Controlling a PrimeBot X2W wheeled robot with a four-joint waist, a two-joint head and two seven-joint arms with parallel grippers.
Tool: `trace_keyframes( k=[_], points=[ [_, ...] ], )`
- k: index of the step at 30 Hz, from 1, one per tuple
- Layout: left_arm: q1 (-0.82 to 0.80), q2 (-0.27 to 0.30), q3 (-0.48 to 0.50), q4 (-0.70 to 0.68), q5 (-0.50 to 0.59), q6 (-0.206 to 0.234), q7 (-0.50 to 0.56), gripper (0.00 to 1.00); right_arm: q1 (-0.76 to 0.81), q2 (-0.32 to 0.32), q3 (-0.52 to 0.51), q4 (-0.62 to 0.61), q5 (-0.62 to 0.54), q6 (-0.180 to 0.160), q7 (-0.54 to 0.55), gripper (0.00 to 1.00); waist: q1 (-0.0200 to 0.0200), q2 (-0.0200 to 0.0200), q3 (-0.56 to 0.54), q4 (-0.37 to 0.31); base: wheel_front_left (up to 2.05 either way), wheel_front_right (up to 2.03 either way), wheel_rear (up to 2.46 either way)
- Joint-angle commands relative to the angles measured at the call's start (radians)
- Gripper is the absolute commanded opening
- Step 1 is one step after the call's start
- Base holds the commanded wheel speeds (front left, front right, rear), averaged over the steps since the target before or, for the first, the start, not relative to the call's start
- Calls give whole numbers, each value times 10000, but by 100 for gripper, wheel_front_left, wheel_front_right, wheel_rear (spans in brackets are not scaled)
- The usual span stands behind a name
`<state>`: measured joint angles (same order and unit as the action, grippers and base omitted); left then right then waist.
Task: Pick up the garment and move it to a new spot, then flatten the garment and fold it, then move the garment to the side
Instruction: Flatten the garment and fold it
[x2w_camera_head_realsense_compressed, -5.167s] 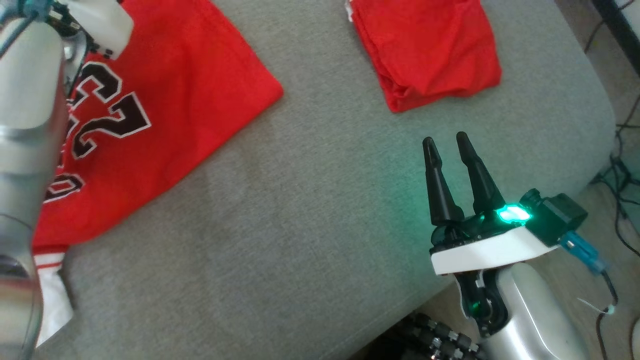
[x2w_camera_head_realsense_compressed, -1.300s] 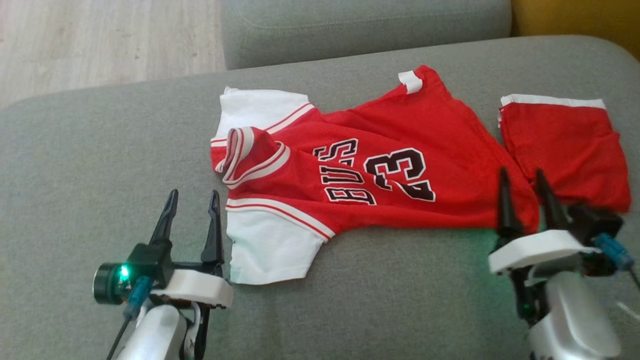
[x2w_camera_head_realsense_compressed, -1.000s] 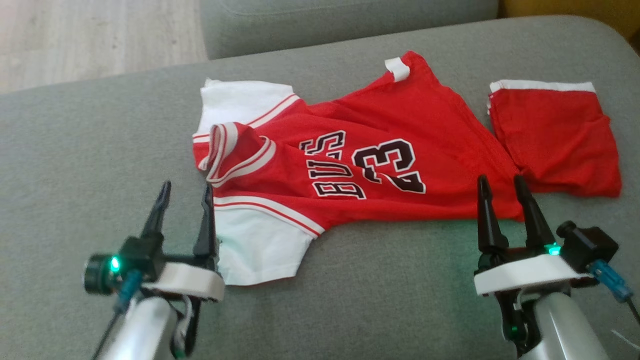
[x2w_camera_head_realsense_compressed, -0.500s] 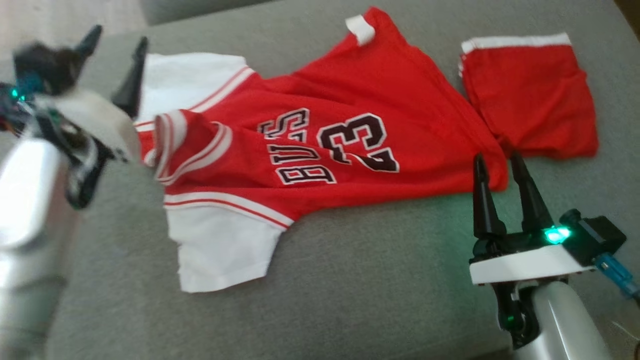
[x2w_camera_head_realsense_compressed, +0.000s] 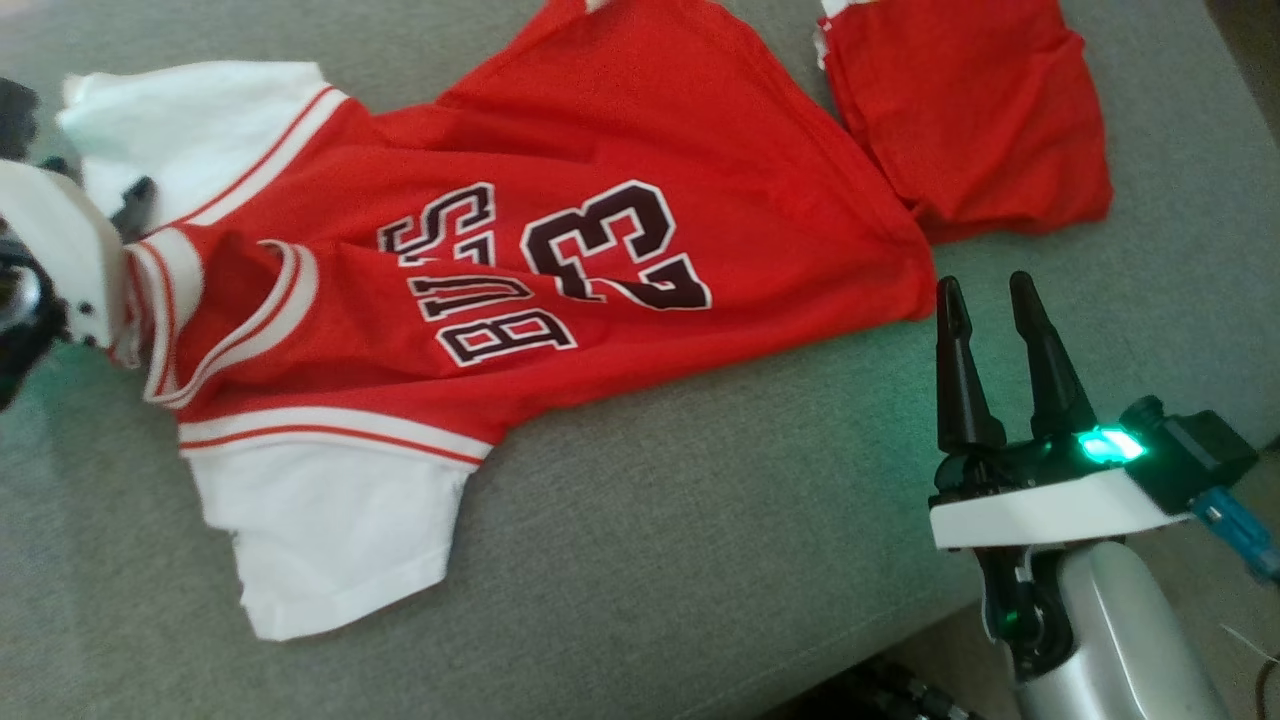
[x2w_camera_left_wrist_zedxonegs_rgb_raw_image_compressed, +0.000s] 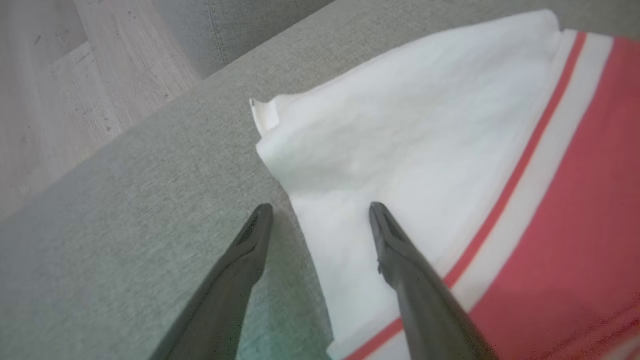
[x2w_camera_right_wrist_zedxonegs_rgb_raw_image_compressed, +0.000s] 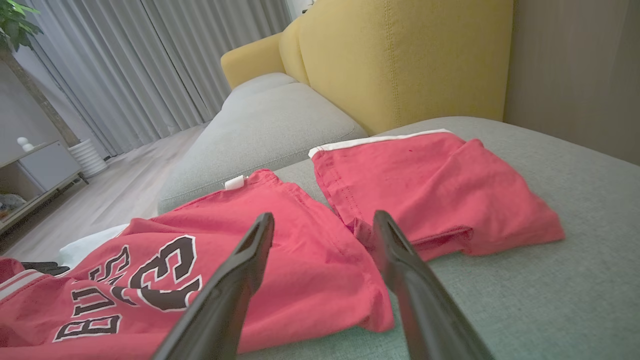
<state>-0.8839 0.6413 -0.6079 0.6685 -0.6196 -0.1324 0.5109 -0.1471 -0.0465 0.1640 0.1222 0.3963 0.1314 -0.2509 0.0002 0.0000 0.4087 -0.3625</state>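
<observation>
Garment (x2w_camera_head_realsense_compressed: 560, 250) lies spread; left pincer (x2w_camera_left_wrist_zedxonegs_rgb_raw_image_compressed: 321, 207) gapes wide astride its white sleeve (x2w_camera_left_wrist_zedxonegs_rgb_raw_image_compressed: 400, 140) edge, right pincer (x2w_camera_head_realsense_compressed: 984, 282) wide, empty, just beside it.

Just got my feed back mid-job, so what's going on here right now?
A red jersey lies spread but rumpled on the grey couch, red shorts beside its hem. Nothing is held. The left gripper is open at the edge of a white sleeve, one finger over the sleeve, one over the couch. The right gripper is open too, just off the jersey's hem corner. It looks set to pick the jersey up; no grasp yet.
</observation>
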Motion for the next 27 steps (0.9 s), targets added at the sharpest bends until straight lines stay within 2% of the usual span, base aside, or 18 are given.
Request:
trace_keyframes(
  k=[1, 6, 7, 8, 9, 11, 14, 20, 27],
  points=[
    [-474, 588, 127, -118, -288, 19, 233, 100, -182, -37, 199, -383, 62, -7, -108, 100, -2, 0, 172, -176, 0, 0, 0],
    [-420, 835, -480, -100, -1131, 19, 849, 100, -216, -37, 151, -402, 82, -7, -108, 100, -2, 0, 194, -235, 0, 0, 0],
    [-420, 883, -562, -123, -1305, 19, 952, 71, -222, -37, 141, -398, 84, -7, -108, 100, -2, 0, 187, -237, 0, 0, 0],
    [-443, 949, -620, -152, -1436, 19, 961, 4, -225, -37, 131, -397, 89, -7, -108, 100, -2, 0, 181, -239, 0, 0, 0],
    [-498, 1022, -634, -155, -1519, 18, 878, 0, -227, -37, 120, -395, 95, -7, -108, 100, -2, 0, 178, -238, 0, 0, 0],
    [-582, 1093, -626, -134, -1528, 18, 712, 0, -229, -37, 108, -393, 101, -7, -108, 100, -2, 0, 178, -233, 0, 0, 0],
    [-990, 1250, -516, 73, -1191, 47, -286, 0, -247, -37, 88, -383, 93, -7, -108, 100, -2, 0, 201, -194, 0, 0, 0],
    [-1988, 1290, -211, 907, -268, 827, -2608, 0, -307, -37, 129, -330, -27, -7, -108, 100, -2, 0, 275, -82, 0, 0, 0],
    [-2954, 1306, -209, 2065, 391, 1269, -3981, 0, -339, -37, 181, -237, -135, -7, -108, 100, -2, 0, 390, -19, 0, 0, 0]
  ],
)
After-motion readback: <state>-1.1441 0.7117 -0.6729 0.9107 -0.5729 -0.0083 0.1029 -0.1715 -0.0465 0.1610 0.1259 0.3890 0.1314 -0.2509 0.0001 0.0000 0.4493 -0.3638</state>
